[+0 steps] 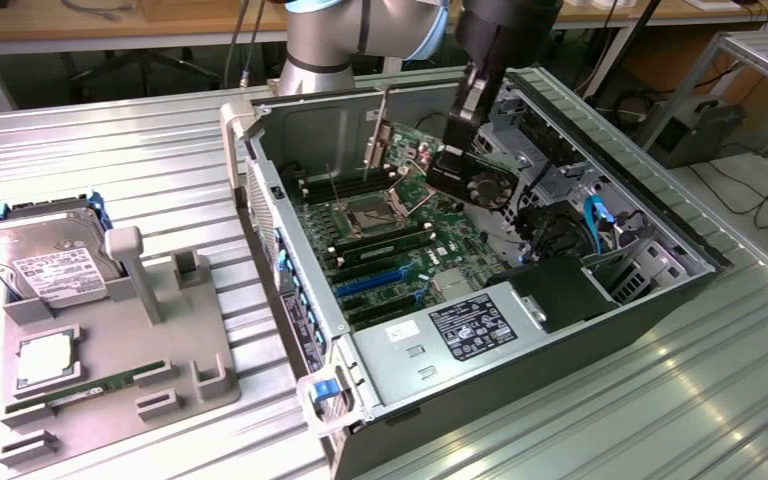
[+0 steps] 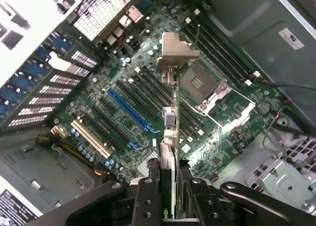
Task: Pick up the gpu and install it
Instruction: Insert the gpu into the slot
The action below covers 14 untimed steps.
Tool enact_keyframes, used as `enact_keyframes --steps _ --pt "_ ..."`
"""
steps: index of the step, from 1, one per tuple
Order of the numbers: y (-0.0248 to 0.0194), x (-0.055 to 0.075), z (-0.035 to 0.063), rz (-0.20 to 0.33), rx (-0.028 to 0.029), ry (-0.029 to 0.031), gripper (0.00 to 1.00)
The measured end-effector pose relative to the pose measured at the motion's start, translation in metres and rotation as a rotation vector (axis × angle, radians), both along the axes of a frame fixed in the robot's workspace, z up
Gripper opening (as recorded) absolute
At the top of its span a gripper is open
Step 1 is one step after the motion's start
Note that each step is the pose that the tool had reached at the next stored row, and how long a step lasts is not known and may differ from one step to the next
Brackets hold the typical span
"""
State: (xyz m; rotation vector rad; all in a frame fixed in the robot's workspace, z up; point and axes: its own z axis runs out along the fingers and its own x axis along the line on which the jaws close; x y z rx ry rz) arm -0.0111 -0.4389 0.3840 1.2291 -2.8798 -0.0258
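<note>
Currently the gpu [image 1: 475, 180] is held clear above the motherboard [image 1: 384, 250], clamped between the fingers [image 2: 148, 199] of the hand [image 1: 462, 140], which is closed on the card's upper edge. In the exterior view the card hangs tilted inside the open case [image 1: 624, 300].

Hidden or unclear:
- The arm [image 1: 344, 40] is cut off by the frame's upper edge.
- In the wrist view the card is seen edge-on, so its faces are hidden. Its thin edge and the silver bracket [image 2: 177, 50] at the far end are made out.
- Which slot lies under the card cannot be told. Its edge runs between the blue slot [image 2: 131, 110] and the CPU socket [image 2: 202, 82].

Edges and room:
- The case lies on its side with the open face up, and its walls enclose the board on all sides.
- The card is near the drive bays at the exterior view's right.
- Open space is seen over the slots below it.

Surface and room:
- The case rests on a ribbed metal tabletop [image 1: 157, 170].
- At the exterior view's left, well apart from the case, a grey tray [image 1: 204, 345] carries a hard drive [image 1: 37, 262] and a memory stick [image 1: 91, 390].
- Benches and cables are seen behind.
</note>
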Motion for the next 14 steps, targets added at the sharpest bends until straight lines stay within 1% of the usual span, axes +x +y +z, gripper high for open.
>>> enact_keyframes --steps 8,14 --pt "0.0 0.0 -0.0014 0.151 0.0001 -0.0033 0.26" --pt "0.0 0.0 -0.003 0.268 0.0001 -0.0045 0.26"
